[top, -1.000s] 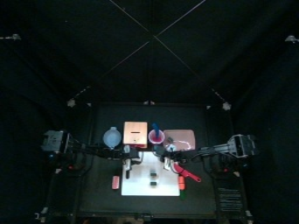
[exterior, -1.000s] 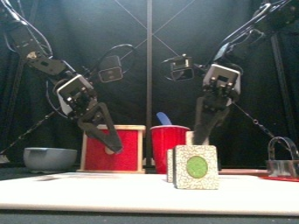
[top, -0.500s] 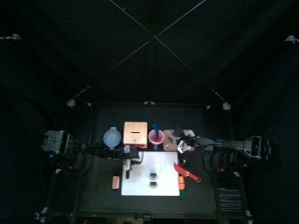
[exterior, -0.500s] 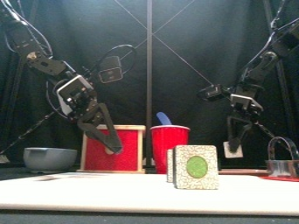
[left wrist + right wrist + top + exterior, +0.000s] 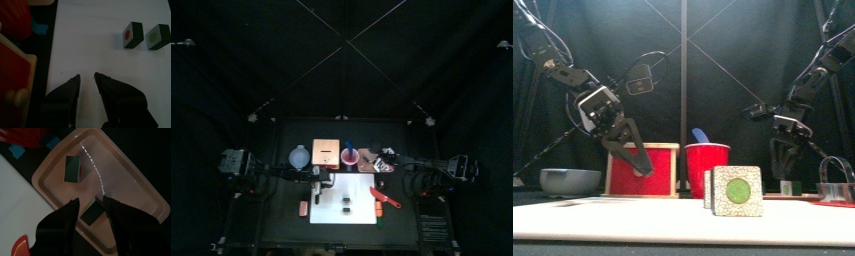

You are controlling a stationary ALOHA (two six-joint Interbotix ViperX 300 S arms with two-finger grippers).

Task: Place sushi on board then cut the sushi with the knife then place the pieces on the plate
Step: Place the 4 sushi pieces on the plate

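**Over the tray: a second piece down, two to go**

Between the jaw tips of your right gripper (image 5: pixel 90 201) lies a small dark green sushi block (image 5: pixel 93 214), resting on the flat pink plastic tray (image 5: pixel 133 183). A second ago this gripper hung above the sushi on the board. Half a second ago it had swung across to the tray, and it has since come lower. Its jaws now stand apart with the block in the gap (I judge it released, though I can't see every edge). Beyond the tips, well apart from that block, another dark green block (image 5: pixel 73 168) lies on the same tray.

Your left gripper (image 5: pixel 87 75) has not moved. It hovers over the white rectangular cutting board (image 5: pixel 100 40) with its jaws slightly apart and nothing between them. Ahead of its tips and off to one side, two pieces stand close together: a green block with a red dot (image 5: pixel 133 35) and a green block with a green dot (image 5: pixel 158 36). The slim red toy knife (image 5: pixel 385 198) lies at the board's edge, clear of both pairs of jaws.

For the task, this suggests the cutting is done and plating is half finished, since two pieces sit on the tray and two wait on the board. The right gripper likely needs to lift clear and return for the next piece.

No brand, label or lettering is readable on any of these things. The coloured dots on the pieces are the plainest markings.
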